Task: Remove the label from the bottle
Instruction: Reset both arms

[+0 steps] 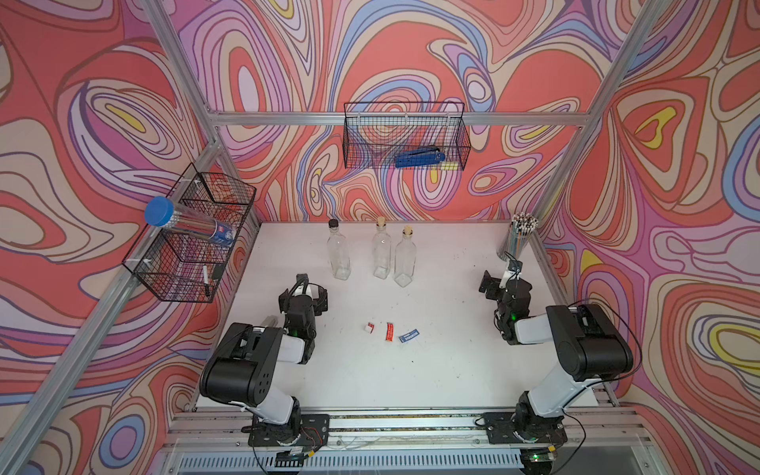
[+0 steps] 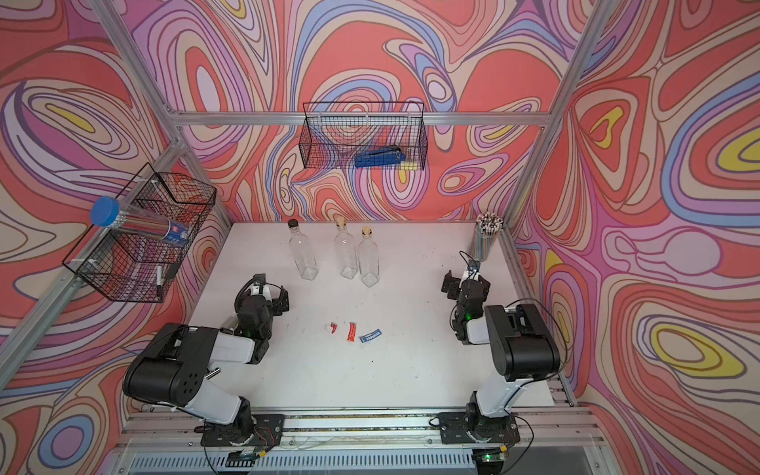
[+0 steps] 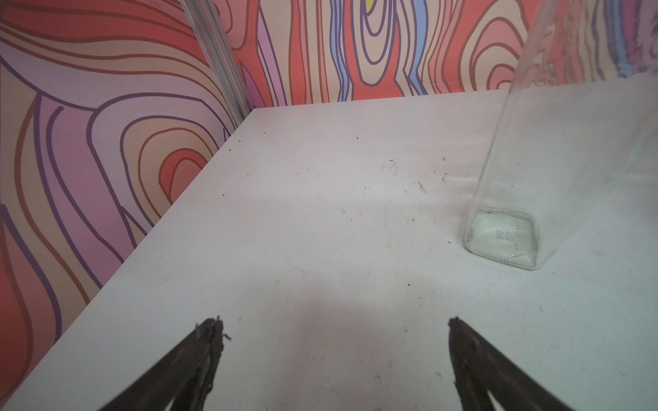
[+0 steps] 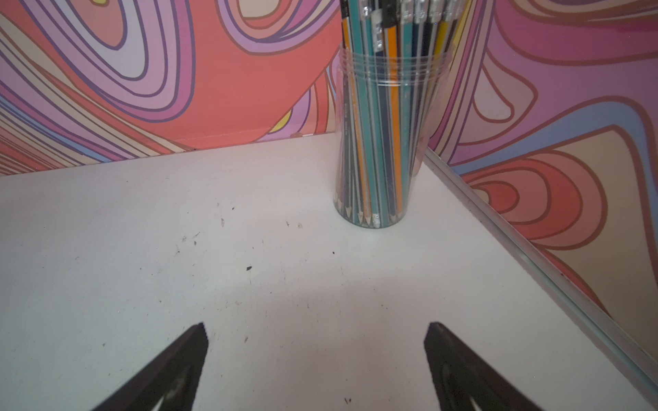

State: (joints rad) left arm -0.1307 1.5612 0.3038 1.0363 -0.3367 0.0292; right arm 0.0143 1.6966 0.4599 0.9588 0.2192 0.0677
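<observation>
Bottles (image 1: pixel 381 253) stand upright in a row near the far edge of the table (image 1: pixel 432 370). Loose labels (image 1: pixel 388 331) lie mid-table. Left gripper (image 3: pixel 334 325) and right gripper (image 4: pixel 317 329) are spread wide, empty.

the bottles (image 1: pixel 339 255) are seen to be of clear, glossy glass, two being stopped with cork. the table (image 1: pixel 432 370) is shown matt white, scuffed and specked. the baskets (image 1: pixel 357 135) are made of thin black wire, the frame (image 1: pixel 288 119) of pale smooth metal, the jar (image 4: pixel 391 71) of clear ribbed plastic. the labels (image 1: pixel 388 331) appear papery.
</observation>
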